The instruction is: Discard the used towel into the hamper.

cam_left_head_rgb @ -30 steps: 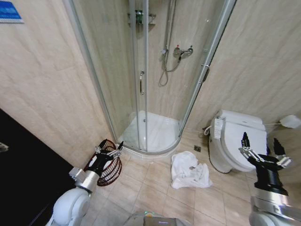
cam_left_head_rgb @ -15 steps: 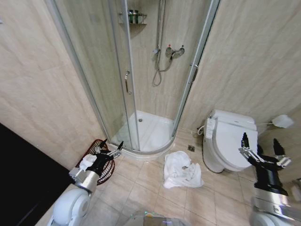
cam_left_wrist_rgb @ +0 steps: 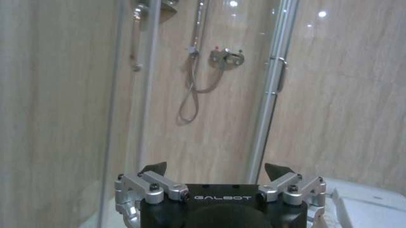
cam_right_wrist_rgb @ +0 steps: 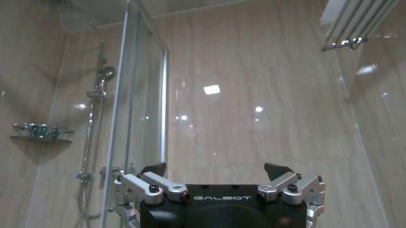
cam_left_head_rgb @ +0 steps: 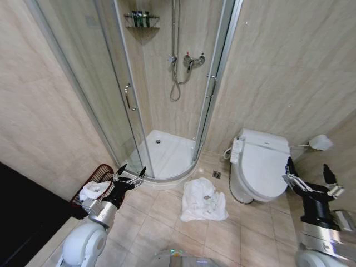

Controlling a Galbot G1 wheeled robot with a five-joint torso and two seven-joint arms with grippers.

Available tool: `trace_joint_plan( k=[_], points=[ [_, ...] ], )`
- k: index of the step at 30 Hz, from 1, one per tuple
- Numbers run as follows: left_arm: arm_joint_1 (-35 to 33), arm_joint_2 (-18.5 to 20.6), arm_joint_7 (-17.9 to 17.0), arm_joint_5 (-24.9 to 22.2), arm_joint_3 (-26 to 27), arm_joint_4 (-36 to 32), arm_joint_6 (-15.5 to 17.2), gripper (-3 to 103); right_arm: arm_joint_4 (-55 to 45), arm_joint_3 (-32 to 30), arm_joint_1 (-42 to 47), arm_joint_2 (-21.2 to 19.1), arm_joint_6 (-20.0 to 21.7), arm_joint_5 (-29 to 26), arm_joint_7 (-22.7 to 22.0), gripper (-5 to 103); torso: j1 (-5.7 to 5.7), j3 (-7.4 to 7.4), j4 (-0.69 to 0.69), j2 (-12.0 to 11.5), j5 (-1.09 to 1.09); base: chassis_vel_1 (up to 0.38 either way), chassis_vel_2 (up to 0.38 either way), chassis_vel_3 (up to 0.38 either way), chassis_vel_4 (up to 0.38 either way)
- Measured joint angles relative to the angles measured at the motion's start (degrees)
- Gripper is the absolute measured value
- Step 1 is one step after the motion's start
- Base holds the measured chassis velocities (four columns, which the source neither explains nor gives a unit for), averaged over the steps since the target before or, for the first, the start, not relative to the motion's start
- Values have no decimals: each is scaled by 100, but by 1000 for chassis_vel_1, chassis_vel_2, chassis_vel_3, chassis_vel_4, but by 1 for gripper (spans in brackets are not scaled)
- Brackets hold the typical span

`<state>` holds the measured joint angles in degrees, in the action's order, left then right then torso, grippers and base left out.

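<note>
- White cloth shows in two places: we count one crumpled towel (cam_left_head_rgb: 203, 200) on the beige floor tiles between the shower tray and the toilet (cam_left_head_rgb: 257, 165), and a second white bundle (cam_left_head_rgb: 92, 191) lying inside the hamper (cam_left_head_rgb: 94, 177).
- We count one hamper, a dark reddish-brown open-weave basket, standing on the floor by the left wall, just beside the shower's curved glass enclosure (cam_left_head_rgb: 125, 97).
- We count two grippers. Our left gripper (cam_left_head_rgb: 131, 172) hangs low at the left, just in front of the hamper and partly covering it, fingers spread wide and holding nothing. Our right gripper (cam_left_head_rgb: 307, 168) is raised at the right, near the toilet, also spread wide and empty.
- Part of the hamper's rim and its lower body are hidden behind our left arm, so we cannot tell how full it is.
- A dark mass (cam_left_head_rgb: 22, 217) cuts off the lower left corner of the head view; we cannot make out what it is.
- Inside the shower we see one mixer tap with hose (cam_left_head_rgb: 186, 64) and one corner shelf (cam_left_head_rgb: 142, 21) with bottles, too small to count.
- One white box (cam_left_head_rgb: 321, 143) sits on the wall beyond the toilet.
- One towel rack (cam_right_wrist_rgb: 355, 26) shows high in the right wrist view.
</note>
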<state>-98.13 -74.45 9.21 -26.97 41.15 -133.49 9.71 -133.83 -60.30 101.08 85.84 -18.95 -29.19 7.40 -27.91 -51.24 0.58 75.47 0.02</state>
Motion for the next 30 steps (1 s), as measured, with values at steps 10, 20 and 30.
trace_joint_plan(
  k=[10,20,30],
  points=[
    [0,1,0,0,1,0,0,100,100,-73,-40,3,-303,218,245,100,1,1,1,1,-4,-19,-25,11,6],
    [0,1,0,0,1,0,0,100,110,-38,-82,18,-318,297,211,100,22,21,1,-43,-1,22,15,-10,-8],
    [0,1,0,0,1,0,0,100,136,-13,-85,9,-346,288,177,100,163,188,2,-349,-2,0,0,0,0]
  ],
)
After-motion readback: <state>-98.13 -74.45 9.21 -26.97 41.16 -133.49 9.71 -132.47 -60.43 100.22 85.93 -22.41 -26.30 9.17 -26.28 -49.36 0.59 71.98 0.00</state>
